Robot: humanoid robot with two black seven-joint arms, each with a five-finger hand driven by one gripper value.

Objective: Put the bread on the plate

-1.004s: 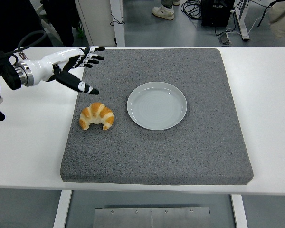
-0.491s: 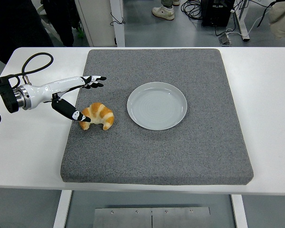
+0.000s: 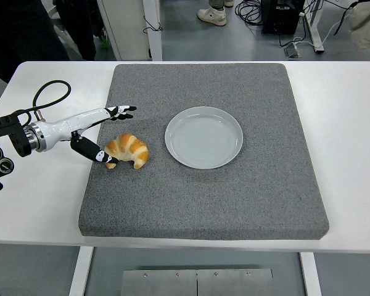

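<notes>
A golden croissant [image 3: 127,150] lies on the grey mat [image 3: 234,197], left of an empty pale plate [image 3: 204,137]. My left hand [image 3: 111,132] reaches in low from the left, white with black fingertips, and it is open. Its thumb [image 3: 94,152] touches the croissant's left end, while the fingers [image 3: 122,111] stretch out above and behind the bread, apart from it. The right hand does not show.
The mat covers most of the white table [image 3: 351,123]. A black cable [image 3: 49,92] loops above my left forearm. At the top edge are a person's shoes and table legs on the floor beyond.
My left hand has come down and toward the near edge, from above the mat's left border to the croissant. The thumb now meets the bread. The croissant has not moved.
</notes>
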